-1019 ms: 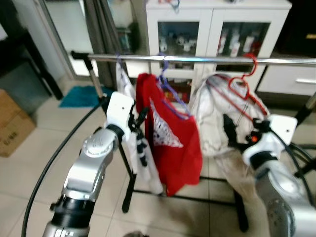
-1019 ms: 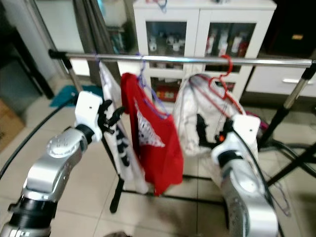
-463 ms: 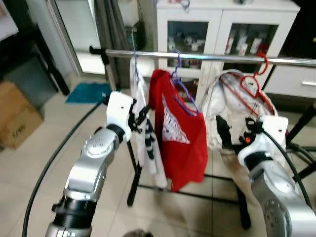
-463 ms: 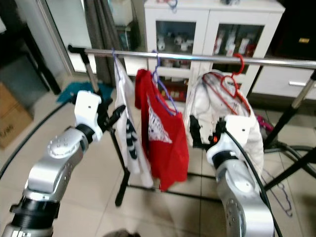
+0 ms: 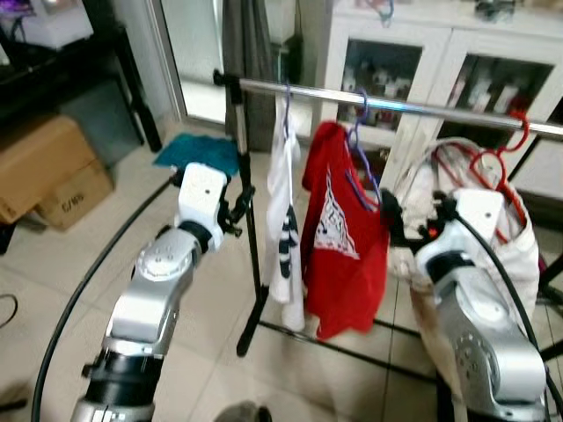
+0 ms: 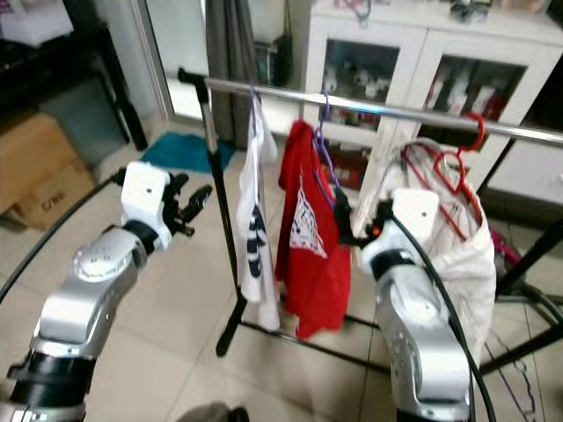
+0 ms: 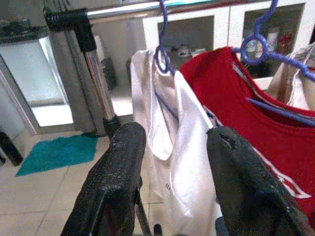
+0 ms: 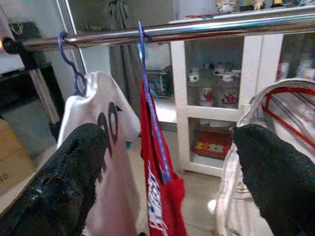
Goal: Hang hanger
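- Rail carries white shirt nearest its left end post, then red shirt on purple hanger, then red hanger with pale garment.
- Left gripper: fingers spread, empty, beside the post.
- Right gripper: fingers wide, empty, facing red shirt.

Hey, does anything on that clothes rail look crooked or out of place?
The red shirt sits askew: its purple hanger tilts steeply, so the shirt droops to one side. The red hanger hooks the rail over a bunched white garment. The white shirt hangs straight.
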Controlling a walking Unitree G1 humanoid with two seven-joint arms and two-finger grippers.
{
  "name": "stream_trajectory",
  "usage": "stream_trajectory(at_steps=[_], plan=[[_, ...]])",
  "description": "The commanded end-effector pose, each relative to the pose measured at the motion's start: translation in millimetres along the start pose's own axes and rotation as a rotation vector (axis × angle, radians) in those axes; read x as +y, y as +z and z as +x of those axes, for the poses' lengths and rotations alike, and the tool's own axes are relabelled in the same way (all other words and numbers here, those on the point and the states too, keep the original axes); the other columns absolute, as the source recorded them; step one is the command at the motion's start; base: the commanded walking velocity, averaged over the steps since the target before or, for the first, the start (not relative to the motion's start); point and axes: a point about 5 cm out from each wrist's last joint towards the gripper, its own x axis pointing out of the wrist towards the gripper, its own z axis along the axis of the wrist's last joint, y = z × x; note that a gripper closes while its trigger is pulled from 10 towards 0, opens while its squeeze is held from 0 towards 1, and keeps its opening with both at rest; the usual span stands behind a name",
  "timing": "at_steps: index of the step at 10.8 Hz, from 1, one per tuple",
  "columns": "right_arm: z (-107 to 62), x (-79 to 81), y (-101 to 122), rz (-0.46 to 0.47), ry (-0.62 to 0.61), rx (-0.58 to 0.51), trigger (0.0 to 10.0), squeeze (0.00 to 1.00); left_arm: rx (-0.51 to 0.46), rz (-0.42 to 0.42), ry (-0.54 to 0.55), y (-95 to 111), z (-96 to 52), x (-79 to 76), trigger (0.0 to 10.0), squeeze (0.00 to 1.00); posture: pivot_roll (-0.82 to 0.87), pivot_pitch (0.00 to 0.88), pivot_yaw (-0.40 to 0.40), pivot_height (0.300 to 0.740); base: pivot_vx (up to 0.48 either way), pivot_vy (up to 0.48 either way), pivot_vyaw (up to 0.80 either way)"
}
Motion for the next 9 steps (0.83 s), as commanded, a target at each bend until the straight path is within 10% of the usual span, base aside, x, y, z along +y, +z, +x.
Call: stream_trajectory(at_steps=[1, 9], plan=[[3.1, -2.2, 0.0, -0.022, 0.001, -0.004, 10.0, 1.0, -0.014, 0.01, -0.006, 3.7, 1.5, -0.4, 10.0, 0.0, 0.03, 0.0, 0.038, 0.74, 0.266, 0.0, 0.0], [10.8, -2.1, 3.7, -0.013, -0.012, -0.008, 10.0, 1.0, -0.021, 0.03, -0.064, 7.0, 6.0, -2.9, 10.0, 0.0, 0.03, 0.0, 0.052, 0.74, 0.269, 0.0, 0.28]])
